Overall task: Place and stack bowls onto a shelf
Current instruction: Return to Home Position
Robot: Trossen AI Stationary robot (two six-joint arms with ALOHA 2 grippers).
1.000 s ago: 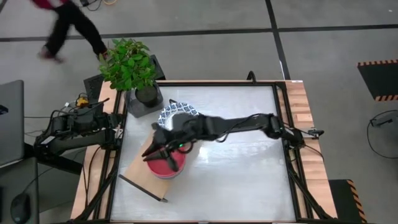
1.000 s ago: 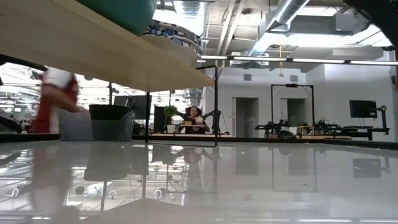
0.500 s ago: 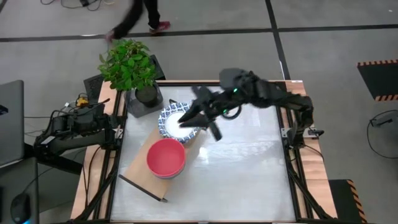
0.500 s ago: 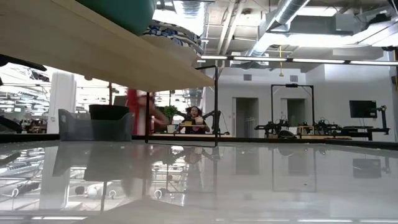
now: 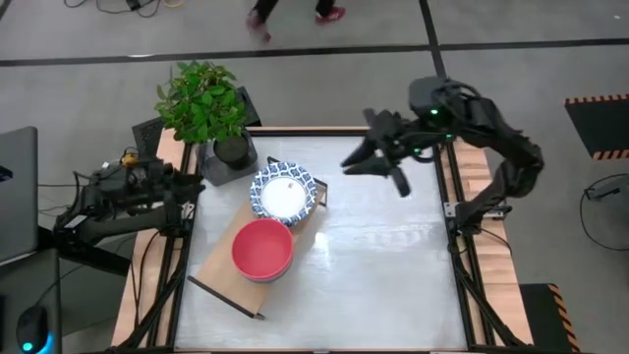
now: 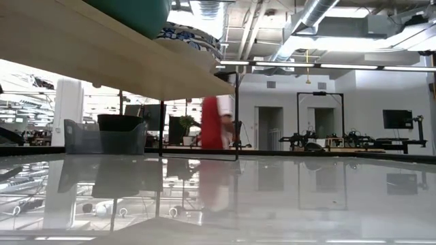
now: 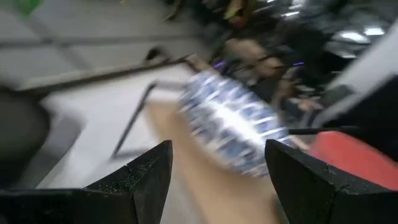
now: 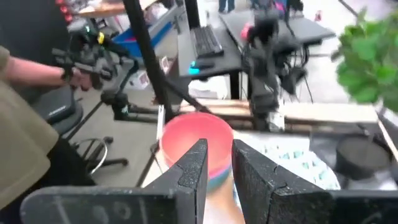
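Observation:
The light-wood shelf (image 5: 218, 264) stands slantwise at the table's left. On it sit a blue-and-white bowl (image 5: 284, 192) and a stack topped by a red bowl (image 5: 261, 248). Both also show in the right wrist view, the red one (image 8: 196, 134) and the patterned one (image 8: 298, 165). In the low view the board (image 6: 102, 51) carries a green bowl (image 6: 136, 10) and the patterned bowl (image 6: 194, 34). My right gripper (image 5: 376, 169) is mostly shut and empty, raised over the table's far right part. My left gripper (image 7: 217, 168) is open and empty at the table's left edge (image 5: 190, 187), facing the patterned bowl (image 7: 233, 124).
A potted plant (image 5: 204, 103) in a black pot stands at the table's far left corner, next to the shelf's far end. The table's right half (image 5: 383, 265) is bare. A person's legs (image 5: 290, 12) pass on the floor beyond the far edge.
My right gripper has risen and swung from over the shelf toward the table's far right corner. The red bowl stays on top of its stack on the shelf. A person has walked past behind the table.

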